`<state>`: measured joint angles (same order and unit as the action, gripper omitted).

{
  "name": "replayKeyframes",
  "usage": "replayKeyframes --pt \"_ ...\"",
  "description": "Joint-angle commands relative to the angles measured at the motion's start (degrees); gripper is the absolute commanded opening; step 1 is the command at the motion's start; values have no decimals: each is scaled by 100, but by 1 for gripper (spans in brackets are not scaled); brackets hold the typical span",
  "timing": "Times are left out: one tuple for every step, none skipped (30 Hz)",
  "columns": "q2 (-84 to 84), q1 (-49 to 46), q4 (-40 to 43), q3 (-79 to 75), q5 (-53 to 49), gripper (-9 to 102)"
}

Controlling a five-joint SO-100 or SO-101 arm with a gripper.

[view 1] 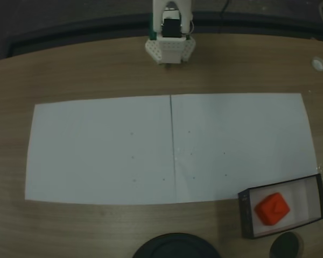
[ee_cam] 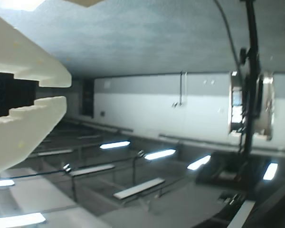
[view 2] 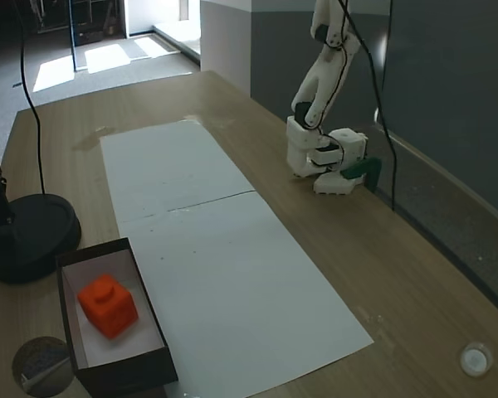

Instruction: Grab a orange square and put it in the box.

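The orange square [view 1: 272,208] [view 2: 108,305] lies inside the box [view 1: 244,214] [view 2: 120,373], bump side up on the white bottom, at the near right table corner in a fixed view. The arm [view 1: 170,47] [view 2: 319,149] is raised high above its base at the far table edge, well away from the box. In the wrist view my gripper [ee_cam: 66,91] enters from the left. Its two white fingers [ee_cam: 28,64] have a narrow slit between the tips and hold nothing. That camera looks at a wall and ceiling lights, not the table.
Two white paper sheets [view 1: 172,148] [view 2: 224,249] cover the table's middle. A large black round stand base [view 1: 175,248] [view 2: 29,236] and a small dark disc [view 1: 286,246] [view 2: 41,365] sit beside the box. A small white cap [view 1: 318,64] [view 2: 475,359] lies near a table corner.
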<state>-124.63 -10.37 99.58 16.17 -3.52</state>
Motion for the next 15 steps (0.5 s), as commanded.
replayKeyframes --pt "-1318 -220 -44 1063 18 0" --pt "-1723 -237 -44 1477 18 0" --pt "-2083 -237 -53 1898 9 0" --pt "-2452 -237 -53 2347 9 0" --pt "-2795 -237 -62 2777 0 0" --pt "-3111 -246 -62 3190 0 0" --pt "-3393 -255 -70 3604 -9 0" --pt "-3647 -264 -114 3999 -9 0" --pt "-3911 -264 -185 4395 -9 0" --pt "-4166 -264 -299 4764 -9 0" --pt "-4403 -264 -439 5133 -9 0" --pt "-4623 -264 -589 5458 -9 0" --pt "-4852 -264 -747 5766 -18 0" --pt "-5080 -264 -861 6064 -18 0" --pt "-5291 -272 -958 6372 -18 0"
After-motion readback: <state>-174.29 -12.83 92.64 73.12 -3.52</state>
